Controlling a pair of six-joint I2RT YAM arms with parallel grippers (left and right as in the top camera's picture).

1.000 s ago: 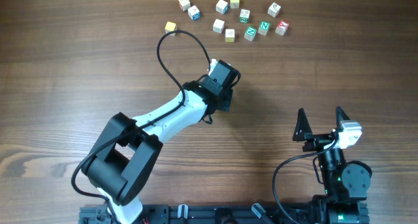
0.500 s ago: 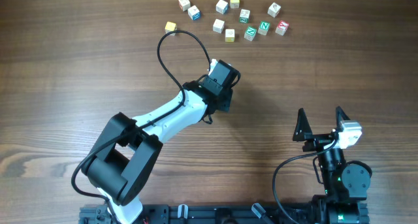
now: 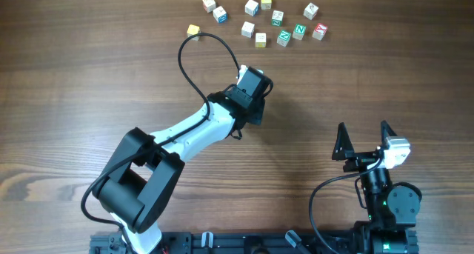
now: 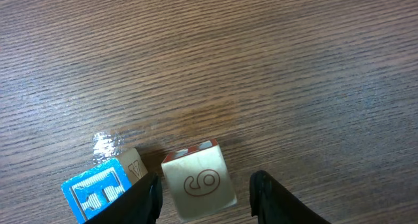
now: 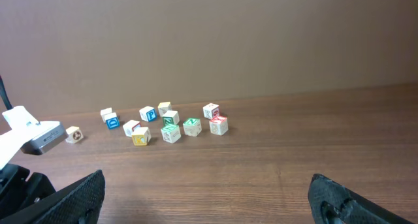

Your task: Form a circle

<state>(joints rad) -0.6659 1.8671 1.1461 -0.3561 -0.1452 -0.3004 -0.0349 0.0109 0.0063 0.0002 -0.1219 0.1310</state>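
The brown wood-grain tabletop (image 3: 89, 76) carries a loose scatter of small wooden letter cubes (image 3: 248, 28) across the upper centre of the overhead frame. They are square-edged, with cream sides and printed faces in green, blue, red and yellow, and one yellowish cube (image 3: 193, 30) sits apart at the scatter's left end. They lie spread out rather than closed up into a circle. From overhead, the left arm's white and black links and its black camera block hide what lies beneath them. The left wrist view shows it: the left end effector (image 4: 206, 179) stands partly open around a cream wooden cube (image 4: 199, 185) marked with a brown curled character. A clear gap shows on the cube's right side, while the left finger is close against it. Just left of that finger lies a blue-faced cube (image 4: 98, 190), with a glossy patch (image 4: 104, 144) on the grain above it. The right end effector (image 3: 364, 135) is in the lower right of the overhead frame with its black fingers spread wide and nothing between them. A thin black cable (image 3: 181, 61) loops above the left arm.
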